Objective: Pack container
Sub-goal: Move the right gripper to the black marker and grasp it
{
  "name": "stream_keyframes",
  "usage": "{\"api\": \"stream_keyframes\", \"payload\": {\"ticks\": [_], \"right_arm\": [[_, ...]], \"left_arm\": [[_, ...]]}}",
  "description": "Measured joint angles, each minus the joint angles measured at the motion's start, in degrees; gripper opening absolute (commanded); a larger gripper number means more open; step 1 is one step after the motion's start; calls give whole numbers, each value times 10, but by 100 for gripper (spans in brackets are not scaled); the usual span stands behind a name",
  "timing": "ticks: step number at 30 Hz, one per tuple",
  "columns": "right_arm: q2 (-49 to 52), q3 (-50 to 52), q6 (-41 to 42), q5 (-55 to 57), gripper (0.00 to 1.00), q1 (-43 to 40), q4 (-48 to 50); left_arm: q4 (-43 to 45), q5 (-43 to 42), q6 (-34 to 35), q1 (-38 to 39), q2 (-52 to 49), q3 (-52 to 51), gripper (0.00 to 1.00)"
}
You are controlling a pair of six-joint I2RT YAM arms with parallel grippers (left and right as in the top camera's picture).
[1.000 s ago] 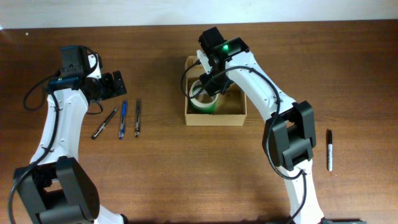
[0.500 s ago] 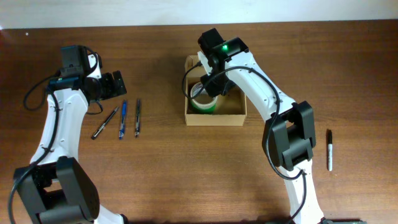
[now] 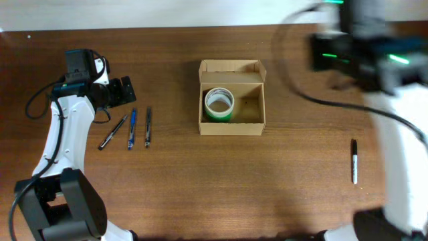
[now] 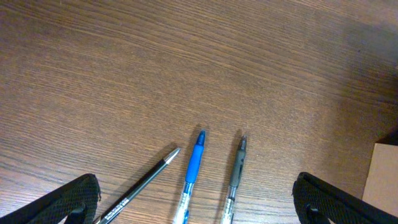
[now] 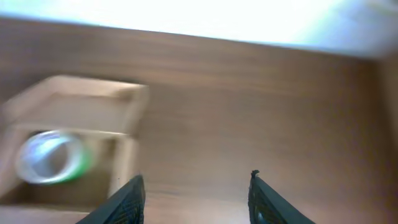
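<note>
Cardboard box (image 3: 232, 128) w/ round green tape roll (image 3: 219, 104); L tool (image 4: 196, 185) wide, R tool (image 5: 196, 186) apart

I see the box (image 3: 249, 107) sitting flat on the counter (image 3: 200, 174), a little behind centre, its long sides running left to right. It is plain tan cardboard. Its lid (image 3: 231, 67) is open, folded back on the far side. A green-edged tape roll (image 3: 219, 104) lies flat in its left half; the right half shows bare floor. My right wrist view shows it blurred.
</note>
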State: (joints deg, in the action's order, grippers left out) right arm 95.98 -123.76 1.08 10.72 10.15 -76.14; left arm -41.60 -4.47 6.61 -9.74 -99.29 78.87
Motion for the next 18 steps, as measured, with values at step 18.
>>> {"api": "stream_keyframes", "payload": {"ticks": [18], "right_arm": [[-56, 561, -5, -53, 51, -269, 199]], "left_arm": [[0, 0, 0, 0, 0, 1, 99]]}}
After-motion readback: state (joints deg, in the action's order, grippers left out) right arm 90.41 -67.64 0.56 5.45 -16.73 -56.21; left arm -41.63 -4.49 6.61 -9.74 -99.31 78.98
